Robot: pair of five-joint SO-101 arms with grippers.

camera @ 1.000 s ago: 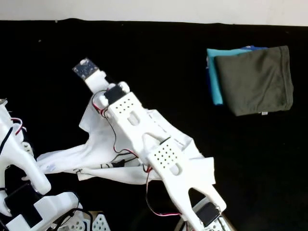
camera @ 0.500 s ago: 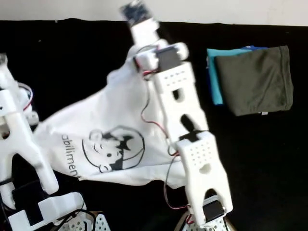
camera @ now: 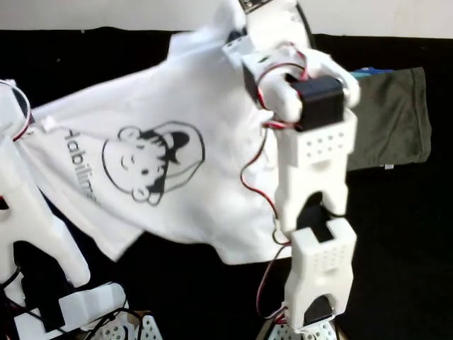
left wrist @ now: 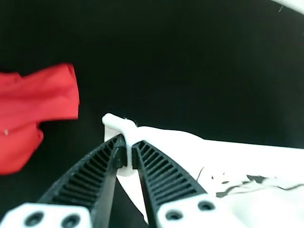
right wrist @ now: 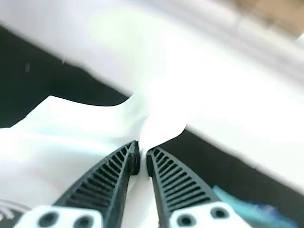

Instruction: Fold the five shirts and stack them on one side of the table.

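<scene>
High view: the white shirt (camera: 163, 163) is held up and stretched wide above the black table (camera: 396, 248), one edge pinched tight by the left gripper (left wrist: 127, 143) and another by the right gripper (right wrist: 142, 149). The cloth could be pulled out of a pinch if tugged too hard, and then dropped in a heap. The folded stack (camera: 386, 117) is partly covered by the right arm (camera: 315, 163), so its shirts cannot be counted, and the red shirt (left wrist: 33, 114) is cut off.
</scene>
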